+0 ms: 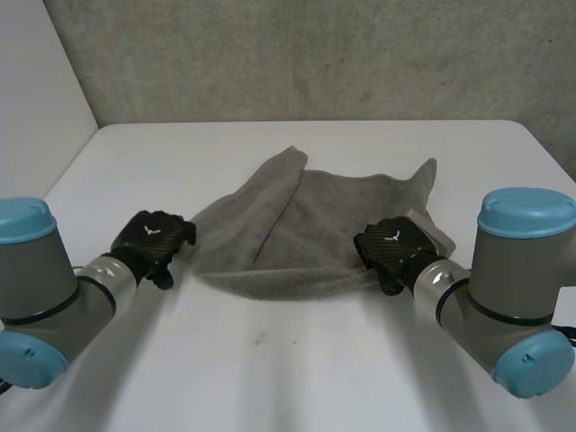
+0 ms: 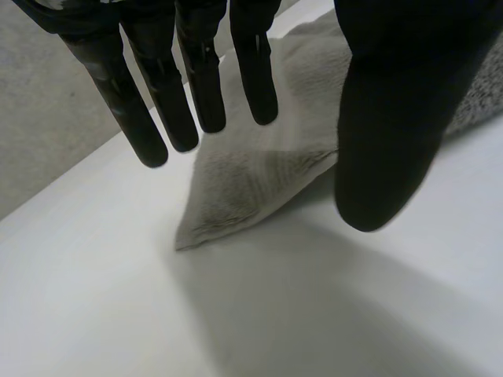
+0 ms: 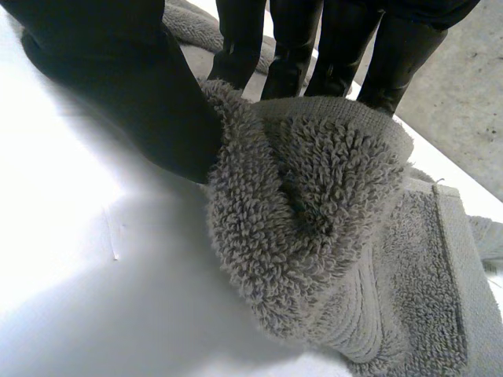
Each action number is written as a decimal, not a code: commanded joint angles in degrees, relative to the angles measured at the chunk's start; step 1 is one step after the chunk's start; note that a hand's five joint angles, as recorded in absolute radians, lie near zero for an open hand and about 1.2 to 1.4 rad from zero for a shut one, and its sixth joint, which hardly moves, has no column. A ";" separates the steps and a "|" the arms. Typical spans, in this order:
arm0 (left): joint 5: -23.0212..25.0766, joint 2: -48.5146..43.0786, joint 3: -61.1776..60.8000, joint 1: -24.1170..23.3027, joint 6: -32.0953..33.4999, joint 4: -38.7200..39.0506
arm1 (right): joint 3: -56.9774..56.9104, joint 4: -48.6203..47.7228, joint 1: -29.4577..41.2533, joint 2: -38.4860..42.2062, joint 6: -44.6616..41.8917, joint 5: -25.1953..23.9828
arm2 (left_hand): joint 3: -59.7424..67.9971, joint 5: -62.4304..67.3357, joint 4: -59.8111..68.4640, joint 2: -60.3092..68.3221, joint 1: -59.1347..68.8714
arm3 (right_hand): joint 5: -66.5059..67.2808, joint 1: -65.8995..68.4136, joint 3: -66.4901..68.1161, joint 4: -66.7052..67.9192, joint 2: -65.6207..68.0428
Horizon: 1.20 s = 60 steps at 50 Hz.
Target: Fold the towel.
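Observation:
A grey terry towel (image 1: 306, 225) lies loosely bunched in the middle of the white table (image 1: 270, 360), with a fold running toward the far side and a corner sticking up at the far right. My left hand (image 1: 155, 241) is at the towel's near left corner. In the left wrist view its fingers (image 2: 157, 102) are straight and apart from the thumb, and the towel corner (image 2: 244, 188) is raised between the fingers and thumb, not held. My right hand (image 1: 393, 249) is at the towel's near right edge. Its thumb (image 3: 118, 71) and fingers pinch a thick bunch of towel (image 3: 314, 204).
A grey wall (image 1: 315, 54) stands behind the table's far edge and a pale wall (image 1: 36, 99) on the left. Bare tabletop lies in front of the towel and on both sides of it.

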 commanded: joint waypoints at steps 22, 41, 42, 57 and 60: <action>2.04 -9.20 4.47 -0.92 -1.02 8.37 | 0.66 -0.04 0.08 0.42 0.00 -0.30 | 8.78 8.61 8.63 8.76 8.41 | 15.42 19.59 11.77 11.39 12.52; 4.77 -12.27 8.07 -1.80 -7.18 10.22 | 0.66 -0.04 -0.01 0.69 0.00 -0.39 | 19.54 19.38 19.39 19.52 19.17 | 15.42 19.59 11.77 11.39 12.52; 4.77 -12.79 8.33 -1.89 -7.09 10.22 | 0.57 -0.04 -0.09 0.60 0.00 -0.39 | 19.38 19.21 19.23 19.35 19.01 | 15.42 19.59 11.77 11.39 12.52; 3.01 -12.62 9.83 -2.07 -6.47 10.13 | -0.75 -1.01 -1.59 -0.37 2.81 0.49 | 46.44 46.27 46.28 46.41 46.06 | 15.42 19.59 11.77 11.39 12.52; 1.16 -7.44 8.95 -2.15 -6.21 10.13 | -2.07 -0.84 -1.59 -2.04 4.66 0.66 | 46.44 46.27 46.28 46.41 46.06 | 15.42 19.59 11.77 11.39 12.52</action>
